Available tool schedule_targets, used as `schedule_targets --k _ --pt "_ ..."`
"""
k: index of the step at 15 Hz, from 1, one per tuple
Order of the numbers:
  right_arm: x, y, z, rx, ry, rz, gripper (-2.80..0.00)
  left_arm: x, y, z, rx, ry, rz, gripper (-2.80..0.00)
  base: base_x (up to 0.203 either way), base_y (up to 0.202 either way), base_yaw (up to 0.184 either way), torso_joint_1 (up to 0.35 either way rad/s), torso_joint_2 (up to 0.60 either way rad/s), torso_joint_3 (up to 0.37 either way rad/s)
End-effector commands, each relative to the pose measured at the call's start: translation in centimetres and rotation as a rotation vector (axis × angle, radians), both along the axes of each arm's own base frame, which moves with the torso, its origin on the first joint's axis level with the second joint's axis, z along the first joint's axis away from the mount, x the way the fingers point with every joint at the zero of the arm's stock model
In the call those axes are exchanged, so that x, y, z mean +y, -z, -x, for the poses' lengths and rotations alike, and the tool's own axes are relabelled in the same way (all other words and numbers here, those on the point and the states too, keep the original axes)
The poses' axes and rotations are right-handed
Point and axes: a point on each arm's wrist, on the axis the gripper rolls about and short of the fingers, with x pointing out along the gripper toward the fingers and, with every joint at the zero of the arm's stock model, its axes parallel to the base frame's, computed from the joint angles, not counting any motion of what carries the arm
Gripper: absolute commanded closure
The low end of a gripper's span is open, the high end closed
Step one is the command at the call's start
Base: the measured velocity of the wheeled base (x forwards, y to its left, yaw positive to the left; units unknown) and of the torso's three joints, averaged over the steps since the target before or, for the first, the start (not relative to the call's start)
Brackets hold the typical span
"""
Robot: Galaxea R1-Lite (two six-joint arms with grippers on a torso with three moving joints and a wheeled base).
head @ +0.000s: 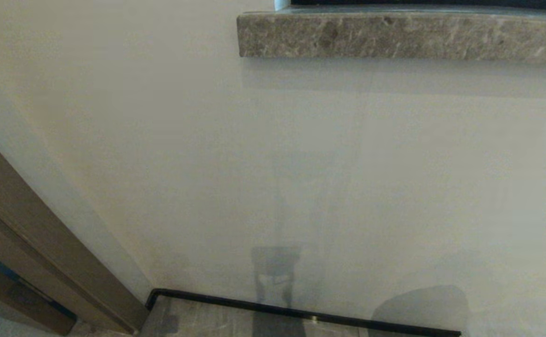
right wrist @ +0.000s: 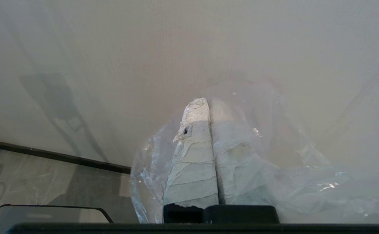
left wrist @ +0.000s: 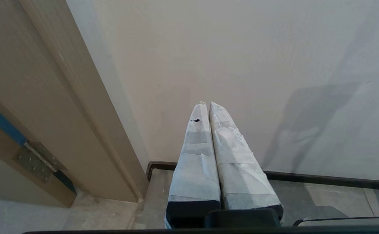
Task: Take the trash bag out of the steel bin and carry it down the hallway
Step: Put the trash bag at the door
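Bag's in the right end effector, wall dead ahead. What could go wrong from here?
1. Only thin film of the trash bag is pinched in the shut right end effector; it may slip or tear.
2. The wall and door frame are close; turning may snag the bag.

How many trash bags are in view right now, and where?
1. The trash bag is draped around the shut right gripper, facing a pale wall. The left gripper is shut and holds nothing. The head view shows no bag; others may be out of frame.
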Motion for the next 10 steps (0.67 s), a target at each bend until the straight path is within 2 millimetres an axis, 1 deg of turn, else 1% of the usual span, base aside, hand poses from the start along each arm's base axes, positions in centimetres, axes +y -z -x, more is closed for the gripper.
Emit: schedule_targets --k 1,4,5,10 --pt "0.0 0.0 0.01 -0.002 -0.001 0.001 0.0 0.0 0.32 -0.08 0.013 0.001 0.002 0.0 0.0 0.0 0.0 0.0 0.0 0.0" --pt "0.0 0.0 0.01 -0.002 -0.001 0.001 0.0 0.01 0.33 -0.09 0.012 -0.003 0.005 0.0 0.0 0.0 0.0 0.0 0.0 0.0" --pt "0.0 0.0 0.01 -0.002 -0.001 0.001 0.0 0.01 0.35 -0.09 0.013 -0.005 0.007 0.0 -0.084 0.0 0.001 0.003 0.0 -0.007" --pt "0.0 0.0 0.01 -0.002 -0.001 0.001 0.0 0.01 0.34 -0.09 0.012 -0.006 0.015 0.0 -0.189 0.0 -0.001 0.002 0.0 0.002"
